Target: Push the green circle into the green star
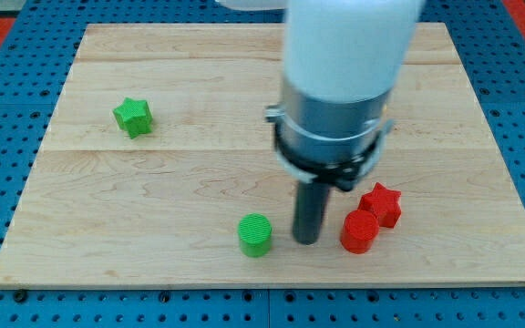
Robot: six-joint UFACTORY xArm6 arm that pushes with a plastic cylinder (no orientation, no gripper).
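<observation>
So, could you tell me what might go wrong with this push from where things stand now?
1. My tip sits to the right of the green circle, while the green star lies up and far to the left; a straight leftward push would likely pass below the star.
2. Over that long run the round block may roll off the tip.
3. The red circle and red star sit close on the tip's right; repositioning could knock them.

Bare board point(199, 173) btwn green circle point(255, 235), green star point(133, 117)
</observation>
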